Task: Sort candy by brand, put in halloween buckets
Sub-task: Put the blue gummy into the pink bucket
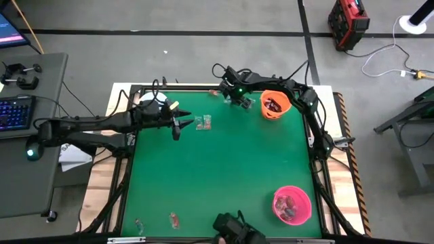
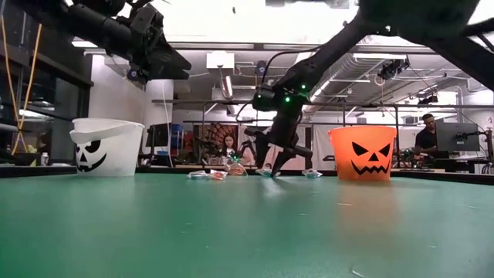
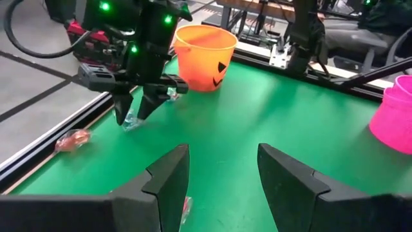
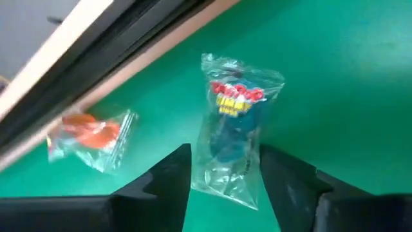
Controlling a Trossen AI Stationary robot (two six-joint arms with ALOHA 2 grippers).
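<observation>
My right gripper (image 4: pixel 222 171) is down at the far edge, fingers around a blue candy bag (image 4: pixel 235 129) but not tight. My left gripper (image 3: pixel 222 174) waits open.

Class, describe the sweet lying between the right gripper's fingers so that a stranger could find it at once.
Start at the orange bucket at the table's far edge. Just left of it, the right gripper reaches down with its fingers either side of a sweet. This one has a clear wrapper with blue inside and red and yellow lettering; its neighbour by the table's edge is orange-red.
</observation>
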